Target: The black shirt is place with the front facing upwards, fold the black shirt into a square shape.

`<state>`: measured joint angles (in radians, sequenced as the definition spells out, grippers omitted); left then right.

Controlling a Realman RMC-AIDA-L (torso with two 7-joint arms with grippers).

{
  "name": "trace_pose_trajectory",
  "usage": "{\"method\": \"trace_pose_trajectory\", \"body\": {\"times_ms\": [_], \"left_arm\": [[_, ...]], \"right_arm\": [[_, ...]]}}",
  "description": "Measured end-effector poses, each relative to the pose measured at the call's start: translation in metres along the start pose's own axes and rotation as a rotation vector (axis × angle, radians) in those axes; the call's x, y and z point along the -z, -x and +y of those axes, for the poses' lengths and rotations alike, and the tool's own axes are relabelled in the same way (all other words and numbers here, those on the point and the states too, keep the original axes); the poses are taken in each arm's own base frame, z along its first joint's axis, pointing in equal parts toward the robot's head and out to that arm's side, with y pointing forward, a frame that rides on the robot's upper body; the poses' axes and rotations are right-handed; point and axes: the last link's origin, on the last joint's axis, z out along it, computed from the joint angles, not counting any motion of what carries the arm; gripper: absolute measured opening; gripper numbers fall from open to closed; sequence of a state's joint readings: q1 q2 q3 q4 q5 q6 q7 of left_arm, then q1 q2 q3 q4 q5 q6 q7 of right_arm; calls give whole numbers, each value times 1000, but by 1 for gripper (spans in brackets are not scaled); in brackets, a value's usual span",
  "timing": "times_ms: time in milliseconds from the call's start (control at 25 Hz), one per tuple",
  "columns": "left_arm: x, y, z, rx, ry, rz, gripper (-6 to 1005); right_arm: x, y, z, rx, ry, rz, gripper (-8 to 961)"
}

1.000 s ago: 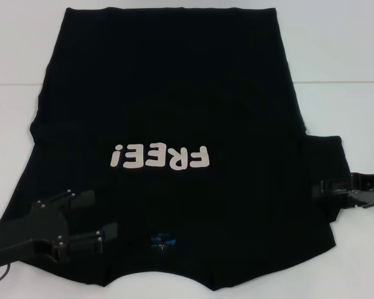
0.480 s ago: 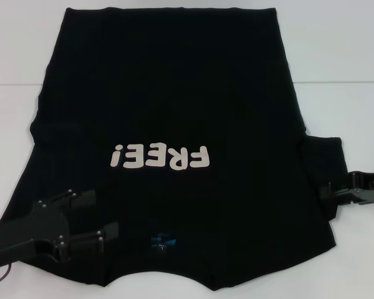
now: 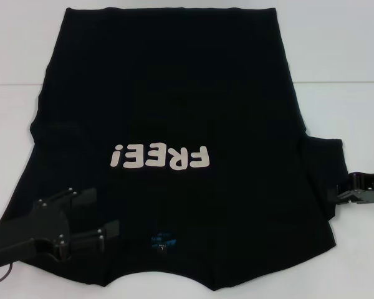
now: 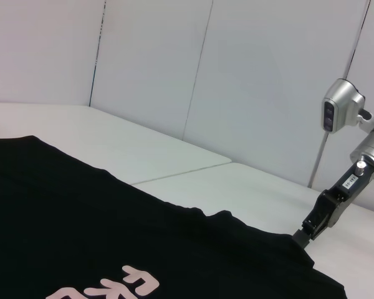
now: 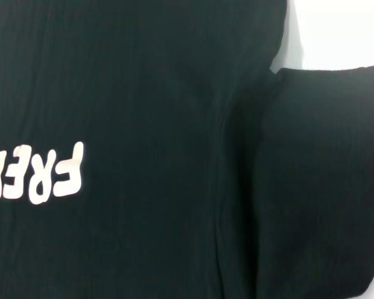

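The black shirt [image 3: 174,93] lies spread flat on the white table [image 3: 343,56], front up, with its white "FREE!" lettering [image 3: 160,157] and small blue neck label [image 3: 162,240] towards me. My left gripper [image 3: 98,215] is open low over the shirt's near left shoulder. My right gripper [image 3: 340,195] is at the outer edge of the right sleeve [image 3: 324,168]. The left wrist view shows the shirt [image 4: 81,218] and the right gripper [image 4: 302,235] at the sleeve's edge. The right wrist view shows the shirt body [image 5: 143,93], lettering [image 5: 43,174] and sleeve [image 5: 324,174].
A seam [image 3: 336,83] runs across the white table behind the sleeve. Bare table shows to the right [image 3: 355,261] and far left [image 3: 12,50] of the shirt. White wall panels [image 4: 268,81] stand beyond the table.
My right gripper has partly closed at the sleeve's outer edge. The left gripper and the shirt have barely moved.
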<state>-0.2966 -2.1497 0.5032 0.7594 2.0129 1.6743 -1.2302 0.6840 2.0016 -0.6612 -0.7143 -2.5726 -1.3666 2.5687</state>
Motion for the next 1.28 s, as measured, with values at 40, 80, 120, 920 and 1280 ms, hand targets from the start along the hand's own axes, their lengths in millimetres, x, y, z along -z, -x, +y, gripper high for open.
{"method": "trace_pose_trajectory", "body": {"times_ms": [40,80,120,920,1280], "left_arm": [[0,0,0,0,-1,1,907],[1,0,0,1,-1,0,907],[1,1,0,2,-2,0,907],[0,0,1,9,5,8,907],[3,1,1,16,3,8,908]], "right_arm": [[0,0,0,3,-2,1,257],[1,0,0,6,-5,2,226],[1,0,0,10,-8,4,210],[34,17,1,69,-34,-61,50],[66,39,21,154,-42,-121,51]]}}
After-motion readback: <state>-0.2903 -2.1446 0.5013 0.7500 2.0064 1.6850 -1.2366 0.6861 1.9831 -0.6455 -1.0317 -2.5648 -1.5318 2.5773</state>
